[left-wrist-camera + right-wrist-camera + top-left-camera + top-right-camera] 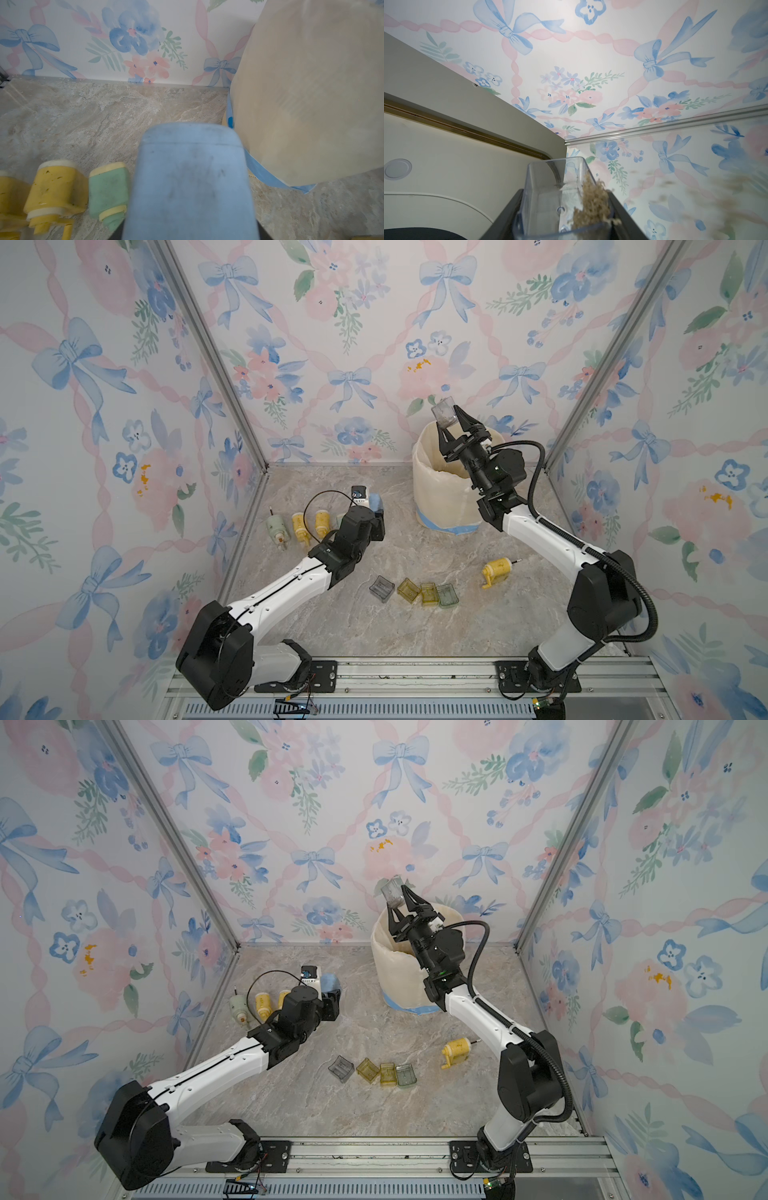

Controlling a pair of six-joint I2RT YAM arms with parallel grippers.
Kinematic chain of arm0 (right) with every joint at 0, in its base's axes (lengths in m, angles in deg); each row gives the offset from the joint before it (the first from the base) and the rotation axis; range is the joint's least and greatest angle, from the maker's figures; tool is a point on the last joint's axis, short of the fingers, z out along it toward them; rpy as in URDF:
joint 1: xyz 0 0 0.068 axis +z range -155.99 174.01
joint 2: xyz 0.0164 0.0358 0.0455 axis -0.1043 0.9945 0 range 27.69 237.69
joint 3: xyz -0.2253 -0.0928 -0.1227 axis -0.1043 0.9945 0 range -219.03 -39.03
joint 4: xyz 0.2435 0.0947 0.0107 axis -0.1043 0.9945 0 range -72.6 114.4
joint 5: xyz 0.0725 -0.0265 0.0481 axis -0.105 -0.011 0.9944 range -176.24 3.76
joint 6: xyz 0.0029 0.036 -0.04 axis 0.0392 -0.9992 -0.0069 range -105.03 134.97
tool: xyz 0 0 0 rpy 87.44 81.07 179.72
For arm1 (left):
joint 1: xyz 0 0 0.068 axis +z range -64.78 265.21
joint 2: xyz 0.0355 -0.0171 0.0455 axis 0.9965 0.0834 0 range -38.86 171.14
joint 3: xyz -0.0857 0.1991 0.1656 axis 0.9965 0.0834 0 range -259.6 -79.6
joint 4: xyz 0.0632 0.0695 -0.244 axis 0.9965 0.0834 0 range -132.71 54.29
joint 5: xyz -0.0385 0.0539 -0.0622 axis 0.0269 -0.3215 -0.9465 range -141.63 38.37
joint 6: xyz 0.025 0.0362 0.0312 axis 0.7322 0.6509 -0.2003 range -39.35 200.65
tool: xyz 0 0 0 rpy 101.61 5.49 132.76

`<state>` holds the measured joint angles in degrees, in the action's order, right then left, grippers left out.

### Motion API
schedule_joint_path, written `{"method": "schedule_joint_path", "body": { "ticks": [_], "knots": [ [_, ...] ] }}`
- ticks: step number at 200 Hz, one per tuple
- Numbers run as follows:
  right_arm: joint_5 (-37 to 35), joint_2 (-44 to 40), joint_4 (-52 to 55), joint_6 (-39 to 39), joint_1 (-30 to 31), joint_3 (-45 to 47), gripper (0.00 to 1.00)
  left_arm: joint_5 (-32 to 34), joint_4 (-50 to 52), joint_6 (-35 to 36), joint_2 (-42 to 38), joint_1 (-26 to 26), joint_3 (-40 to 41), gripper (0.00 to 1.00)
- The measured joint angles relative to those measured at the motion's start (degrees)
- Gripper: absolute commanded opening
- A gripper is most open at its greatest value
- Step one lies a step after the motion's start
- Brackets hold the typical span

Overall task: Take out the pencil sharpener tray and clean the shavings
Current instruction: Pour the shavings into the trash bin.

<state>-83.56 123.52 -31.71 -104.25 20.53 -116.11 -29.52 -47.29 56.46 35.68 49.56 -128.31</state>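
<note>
My right gripper (pixel 448 418) (pixel 397 898) is raised above the cream bin (pixel 432 489) (pixel 390 965) and is shut on a clear pencil sharpener tray (pixel 444 410) (pixel 392 891). In the right wrist view the tray (pixel 550 197) sits between the black fingers (pixel 504 214), with a clump of brown shavings (pixel 591 203) against one wall; blurred brown flecks (pixel 726 199) show beside it. My left gripper (pixel 191 228) is low at the table's left, shut on a blue pencil sharpener (pixel 376 502) (pixel 330 982) (pixel 191 182). Its jaws are mostly hidden by the sharpener.
Yellow sharpeners (pixel 300 526) and a pale green one (pixel 276 531) stand in a row left of the left gripper. Several empty trays (pixel 409 591) lie in a row mid-table, grey, yellow and greenish. A yellow sharpener (pixel 496 570) lies at the right. Walls close in on three sides.
</note>
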Motion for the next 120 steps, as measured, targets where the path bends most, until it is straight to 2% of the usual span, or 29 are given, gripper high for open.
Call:
{"method": "schedule_joint_path", "body": {
  "ticks": [71,120],
  "knots": [
    [-13.49,4.04,-7.74,-0.42,4.44,3.28,0.47,4.74,0.00,-0.13,7.13,-0.33,-1.79,0.00],
    [-15.58,5.86,-9.86,-0.42,5.62,1.66,0.46,7.58,-0.04,-0.11,9.42,-0.33,-1.99,0.00]
  ]
}}
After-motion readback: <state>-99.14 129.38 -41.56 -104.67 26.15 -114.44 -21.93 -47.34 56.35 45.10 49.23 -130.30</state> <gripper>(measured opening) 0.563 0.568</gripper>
